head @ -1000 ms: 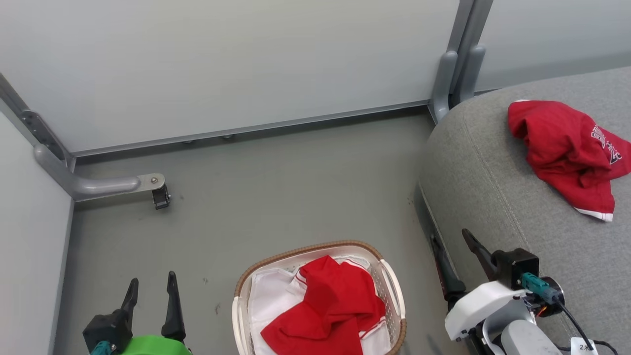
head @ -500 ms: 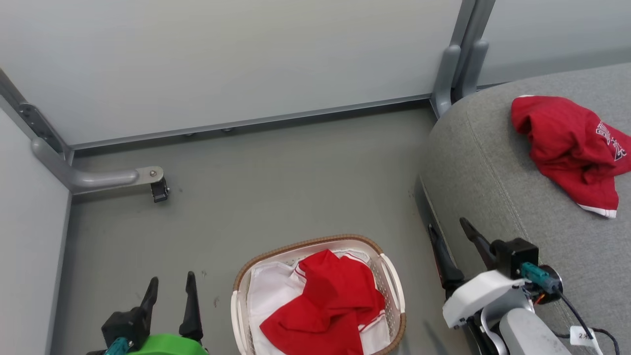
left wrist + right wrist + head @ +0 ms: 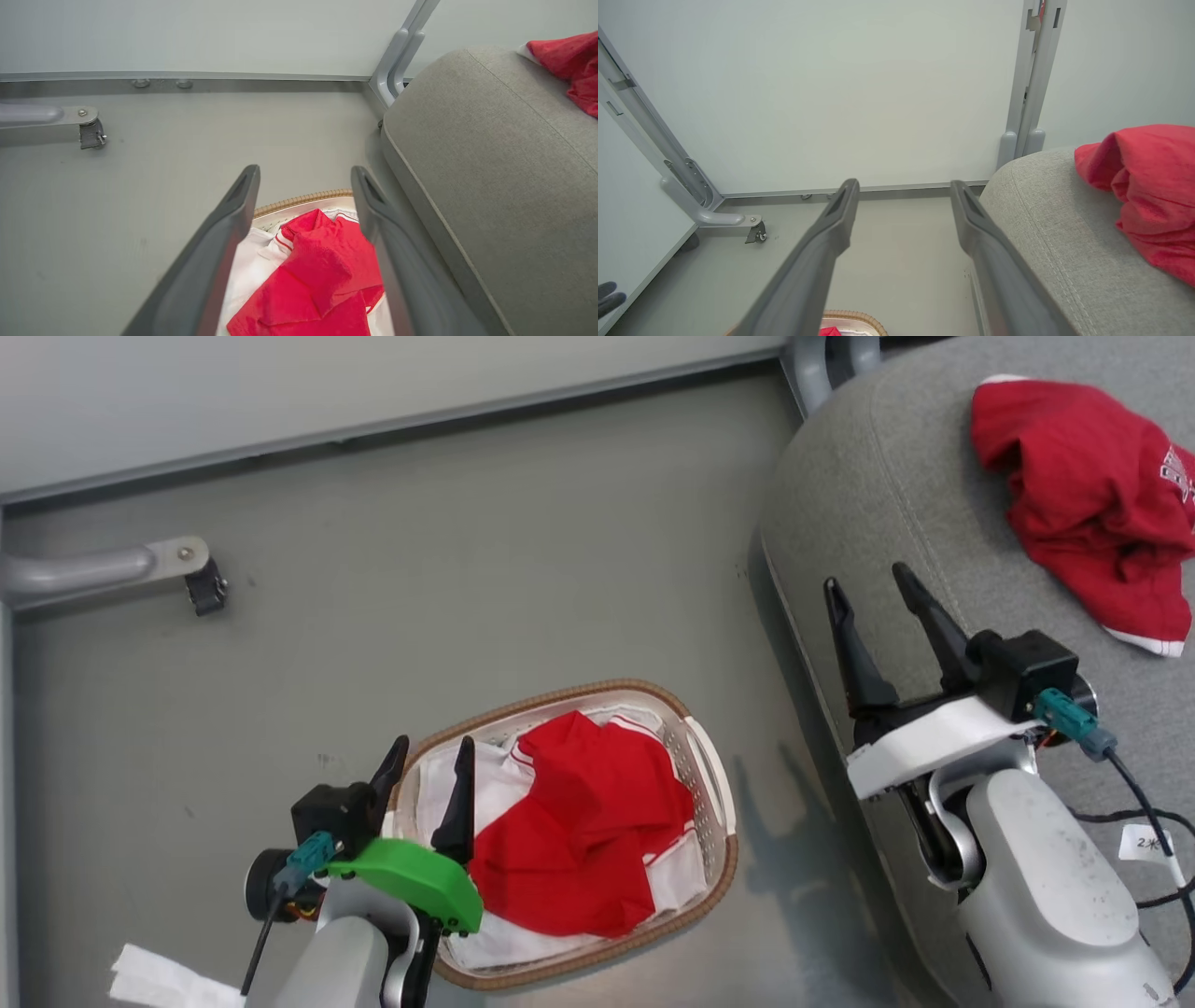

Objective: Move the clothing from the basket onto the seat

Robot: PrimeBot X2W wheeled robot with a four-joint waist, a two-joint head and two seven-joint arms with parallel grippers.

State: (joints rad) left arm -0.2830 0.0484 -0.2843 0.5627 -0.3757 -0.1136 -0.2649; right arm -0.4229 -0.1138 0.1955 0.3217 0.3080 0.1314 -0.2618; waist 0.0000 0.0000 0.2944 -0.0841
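Red clothing (image 3: 574,826) with white stripes lies crumpled in the white basket (image 3: 707,782) on the floor, over a white liner. My left gripper (image 3: 432,756) hangs open above the basket's left rim; in the left wrist view its fingers (image 3: 233,219) frame the red clothing (image 3: 322,280) below. A second red garment (image 3: 1088,495) lies on the grey seat (image 3: 896,476) at the right. My right gripper (image 3: 868,581) stands open over the seat's left edge, empty. The right wrist view shows the seat (image 3: 1055,224), the garment (image 3: 1148,191) on it and the basket's rim (image 3: 854,317).
Pale partition walls with grey posts (image 3: 1029,93) close off the far side. A grey bracket with a black caster (image 3: 201,588) stands on the floor at the left. A white scrap (image 3: 159,980) lies by my left arm. Grey floor (image 3: 485,541) separates basket and wall.
The head camera has tilted downward, shifting the whole picture. My left gripper has moved right and forward to over the basket's left rim. The right gripper has risen beside the seat edge.
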